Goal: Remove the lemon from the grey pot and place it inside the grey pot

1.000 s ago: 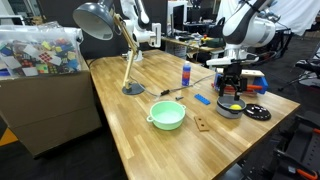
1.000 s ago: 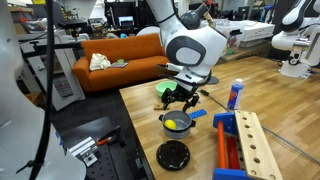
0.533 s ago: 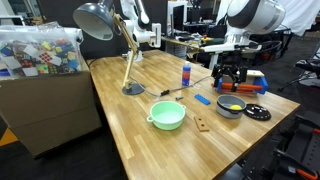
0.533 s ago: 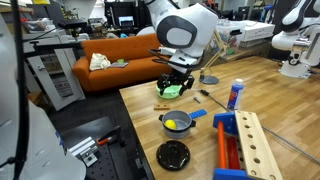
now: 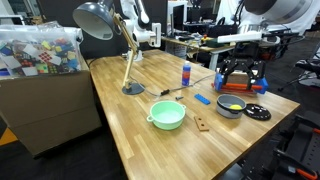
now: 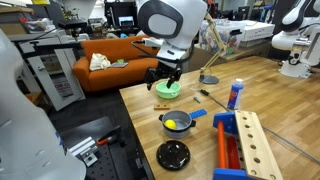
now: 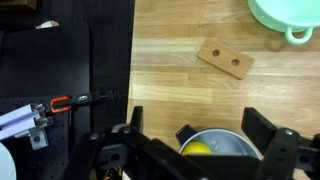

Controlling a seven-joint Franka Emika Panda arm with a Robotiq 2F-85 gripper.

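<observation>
The lemon lies inside the grey pot near the table's front corner. Both also show in an exterior view, the lemon on the pot's floor. In the wrist view the lemon sits at the left of the pot, partly hidden by the gripper body. My gripper hangs well above the pot, open and empty. It also shows in an exterior view. In the wrist view its two fingers stand wide apart on either side of the pot.
A flat black disc lies beside the pot. A mint-green bowl, a small wooden block, a blue bottle and a desk lamp stand on the table. A wooden rack stands near the pot.
My gripper has risen from just over the pot to well above it, still open and empty. The lemon has stayed in the pot.
</observation>
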